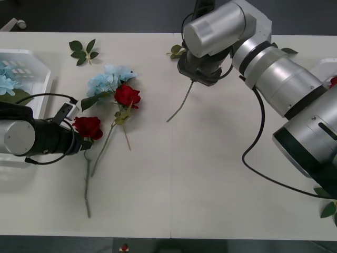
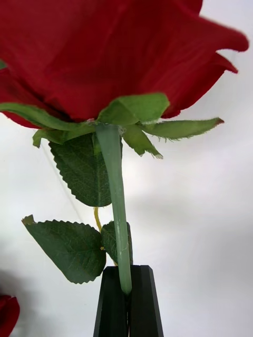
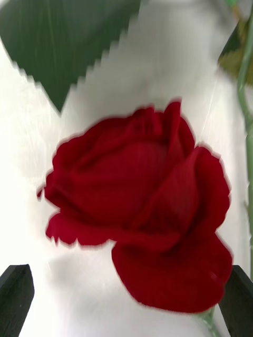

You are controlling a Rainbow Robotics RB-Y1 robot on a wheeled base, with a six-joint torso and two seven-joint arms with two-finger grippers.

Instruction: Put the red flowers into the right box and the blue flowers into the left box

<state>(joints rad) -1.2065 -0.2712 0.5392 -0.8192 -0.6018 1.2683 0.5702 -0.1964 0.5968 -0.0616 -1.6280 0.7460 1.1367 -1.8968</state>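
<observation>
While the right tool [image 2: 128, 295] clamps a red flower's stem [image 2: 117, 210], its bloom hidden under the arm, the left tool [image 3: 126, 303] stands wide around another rose [image 3: 142, 210].

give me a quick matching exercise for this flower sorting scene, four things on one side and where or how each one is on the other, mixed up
Things
1. right gripper
2. left gripper
3. blue flowers on the table
4. left box

States
A. open, fingers either side of a red rose lying on the table
B. at the table's left edge, blue flowers already inside
C. shut on a rose stem
D. lying beside a red rose, left of centre

Pairs: 1-C, 2-A, 3-D, 4-B
</observation>
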